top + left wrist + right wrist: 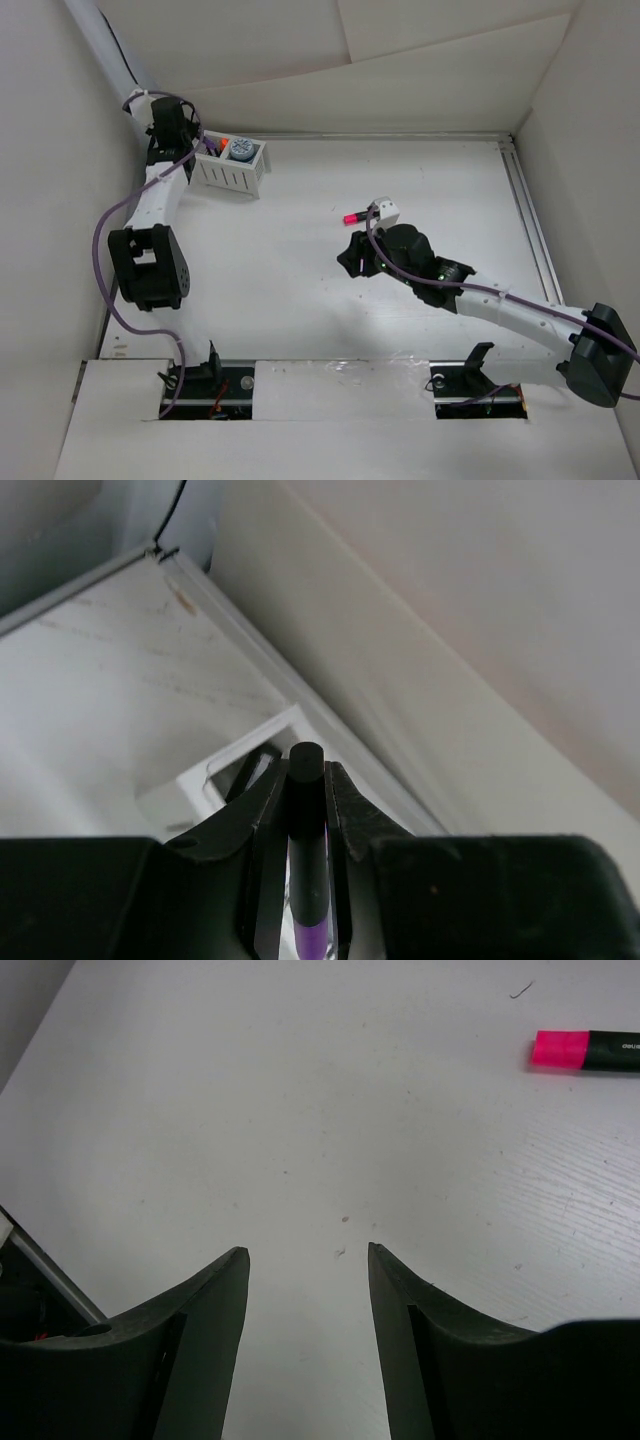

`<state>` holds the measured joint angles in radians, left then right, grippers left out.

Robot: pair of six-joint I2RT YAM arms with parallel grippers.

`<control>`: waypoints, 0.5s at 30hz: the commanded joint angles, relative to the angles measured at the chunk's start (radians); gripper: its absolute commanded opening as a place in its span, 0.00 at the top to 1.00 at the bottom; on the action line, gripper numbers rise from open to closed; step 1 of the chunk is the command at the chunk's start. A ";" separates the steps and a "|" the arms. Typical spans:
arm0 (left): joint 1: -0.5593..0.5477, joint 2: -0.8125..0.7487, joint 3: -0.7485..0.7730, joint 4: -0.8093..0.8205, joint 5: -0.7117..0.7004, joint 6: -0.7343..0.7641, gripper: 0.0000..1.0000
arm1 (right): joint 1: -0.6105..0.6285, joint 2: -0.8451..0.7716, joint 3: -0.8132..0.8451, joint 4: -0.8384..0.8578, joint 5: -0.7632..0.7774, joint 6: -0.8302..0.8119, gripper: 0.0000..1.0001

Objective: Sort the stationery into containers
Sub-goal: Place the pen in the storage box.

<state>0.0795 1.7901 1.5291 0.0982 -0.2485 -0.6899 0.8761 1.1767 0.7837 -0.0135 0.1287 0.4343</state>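
Note:
My left gripper [207,147] is shut on a black marker pen with a purple end [306,820], held over the left end of the white slatted basket [238,176]. The basket's rim [210,775] shows just beyond the fingers in the left wrist view. A grey-blue cylinder [240,151] and an orange-ended marker [224,141] sit in the basket. A black marker with a pink end [352,216] lies on the table mid-scene. My right gripper [352,258] hovers just near of it, open and holding nothing [308,1250]; the pink-ended marker [590,1050] lies ahead to the right of its fingers.
The basket stands in the far left corner, close to the white back wall [480,660]. A metal rail [527,215] runs along the table's right side.

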 commanded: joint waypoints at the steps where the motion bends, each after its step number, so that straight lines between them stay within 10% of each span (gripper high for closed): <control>1: -0.004 0.038 0.162 -0.074 -0.080 0.049 0.95 | -0.006 -0.009 -0.004 0.058 -0.015 0.001 0.43; 15: -0.029 0.235 0.393 -0.085 -0.247 0.185 0.92 | -0.006 0.021 -0.004 0.067 -0.006 0.001 0.43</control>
<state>0.0658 2.0338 1.8557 -0.0208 -0.4461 -0.5625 0.8761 1.1900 0.7834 -0.0093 0.1230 0.4343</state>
